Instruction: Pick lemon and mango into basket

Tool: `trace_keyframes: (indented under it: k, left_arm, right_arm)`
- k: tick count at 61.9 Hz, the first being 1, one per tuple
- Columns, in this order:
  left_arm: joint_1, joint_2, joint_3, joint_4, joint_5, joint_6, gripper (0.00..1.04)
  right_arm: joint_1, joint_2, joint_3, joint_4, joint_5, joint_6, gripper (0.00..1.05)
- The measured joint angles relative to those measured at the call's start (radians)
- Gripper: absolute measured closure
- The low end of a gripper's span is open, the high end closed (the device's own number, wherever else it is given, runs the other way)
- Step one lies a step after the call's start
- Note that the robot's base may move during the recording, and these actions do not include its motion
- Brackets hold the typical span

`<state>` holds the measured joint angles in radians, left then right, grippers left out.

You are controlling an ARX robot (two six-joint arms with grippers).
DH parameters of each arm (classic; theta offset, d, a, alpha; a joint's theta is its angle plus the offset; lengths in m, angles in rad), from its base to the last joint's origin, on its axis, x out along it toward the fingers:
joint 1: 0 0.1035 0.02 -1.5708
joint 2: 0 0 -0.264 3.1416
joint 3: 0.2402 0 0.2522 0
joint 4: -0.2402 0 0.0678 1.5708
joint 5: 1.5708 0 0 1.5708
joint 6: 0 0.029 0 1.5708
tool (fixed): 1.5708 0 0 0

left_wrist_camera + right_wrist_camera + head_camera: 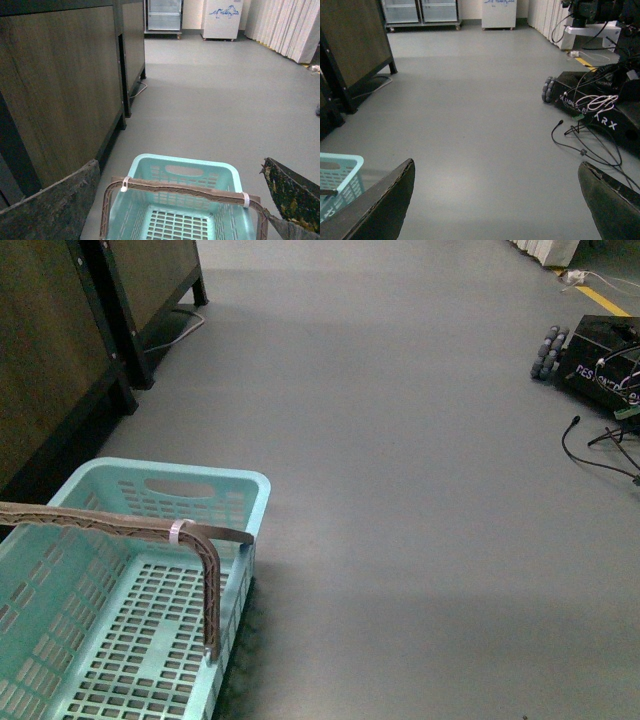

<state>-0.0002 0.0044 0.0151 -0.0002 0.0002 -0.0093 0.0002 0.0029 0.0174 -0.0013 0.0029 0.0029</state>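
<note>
The aqua lattice basket [150,490] sits at the lower left of the front view, empty as far as it shows, its brownish ribbed handle [120,528] with a white tie raised across it. In the left wrist view my left gripper [182,200] hangs open above the basket [182,165], its handle [185,188] spanning between the fingers [55,205]. My right gripper [495,200] is open over bare grey floor, with a corner of the basket [340,172] at one side. The lemon and the mango are out of view. Neither gripper shows in the front view.
Dark wooden cabinets [60,350] on black frames stand at the left. A black wheeled robot base [600,365] with loose cables [600,455] lies at the right. Fridges [163,16] and curtains [285,25] line the far wall. Grey floor [400,490] stretches between.
</note>
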Motion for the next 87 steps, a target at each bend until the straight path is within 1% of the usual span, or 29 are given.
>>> trace_keyframes:
  k: [29, 30, 32, 34, 35, 37, 39, 40, 41, 45, 47, 53, 58, 68, 77, 87]
  left_arm:
    - [-0.001, 0.002, 0.001, -0.002, -0.006, -0.001, 0.07]
    - [-0.012, 0.018, 0.011, -0.036, -0.046, -0.039, 0.07]
    - [-0.056, 0.093, 0.066, -0.165, -0.167, -0.138, 0.07]
    - [-0.079, 0.173, 0.107, -0.24, -0.24, -0.216, 0.07]
    - [-0.08, 0.227, 0.129, -0.266, -0.257, -0.291, 0.07]
    - [-0.071, 0.303, 0.147, -0.264, -0.241, -0.386, 0.07]
    - [-0.047, 0.396, 0.162, -0.221, -0.201, -0.494, 0.07]
    - [-0.039, 0.419, 0.165, -0.206, -0.196, -0.521, 0.07]
    - [-0.016, 0.486, 0.173, -0.157, -0.174, -0.607, 0.07]
    - [0.061, 0.723, 0.201, 0.029, -0.075, -0.806, 0.07]
    - [0.08, 0.846, 0.217, 0.116, -0.055, -0.872, 0.07]
    - [0.09, 1.128, 0.26, 0.297, -0.031, -1.003, 0.07]
    - [0.07, 1.33, 0.31, 0.397, -0.035, -1.065, 0.07]
    - [0.0, 1.65, 0.447, 0.501, -0.04, -1.142, 0.07]
    - [-0.036, 1.856, 0.603, 0.512, -0.037, -1.195, 0.07]
    - [-0.065, 1.997, 0.754, 0.509, -0.037, -1.221, 0.07]
  right_arm:
    - [0.0, 0.0, 0.0, 0.0, 0.0, 0.0, 0.09]
    - [0.0, 0.0, 0.0, 0.0, 0.0, 0.0, 0.09]
    - [0.0, 0.0, 0.0, 0.0, 0.0, 0.0, 0.09]
    - [0.0, 0.0, 0.0, 0.0, 0.0, 0.0, 0.09]
    - [0.0, 0.0, 0.0, 0.0, 0.0, 0.0, 0.09]
    - [0.0, 0.0, 0.0, 0.0, -0.001, 0.0, 0.09]
    - [0.0, 0.0, 0.0, 0.0, -0.001, 0.0, 0.09]
    - [0.0, 0.0, 0.0, 0.0, -0.001, 0.0, 0.09]
    - [0.0, 0.0, 0.0, 0.0, 0.0, 0.0, 0.09]
    - [0.0, 0.0, 0.0, 0.0, -0.001, 0.0, 0.09]
    - [0.0, 0.0, 0.0, 0.0, -0.001, 0.0, 0.09]
    - [0.0, 0.0, 0.0, 0.0, -0.001, 0.0, 0.09]
    - [0.0, 0.0, 0.0, 0.0, -0.001, 0.0, 0.09]
    - [0.0, 0.0, 0.0, 0.0, -0.001, 0.0, 0.09]
    - [0.0, 0.0, 0.0, 0.0, -0.001, 0.0, 0.09]
    - [0.0, 0.0, 0.0, 0.0, -0.001, 0.0, 0.09]
